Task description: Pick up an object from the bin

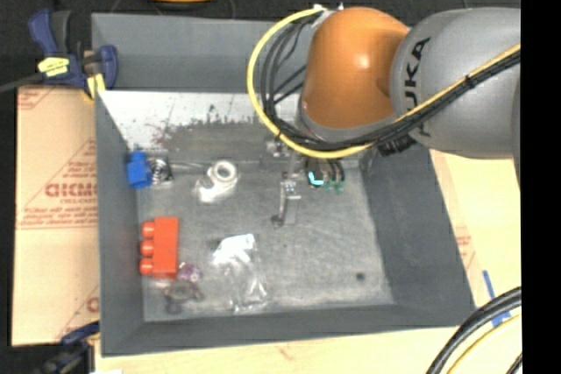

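My gripper point(285, 204) hangs low over the middle of the bin floor, beneath the arm's orange cover, with nothing seen in it. A small white round piece point(217, 179) lies a little to its left. A white and clear crumpled plastic piece point(235, 255) lies below and to the left of it. The bin floor right under the gripper looks bare.
A blue block with a metal end point(140, 170) lies at the left wall. A red toy brick point(159, 247) sits at the lower left, with a small dark purple thing point(181, 285) beside it near the front wall. The arm covers the bin's back right.
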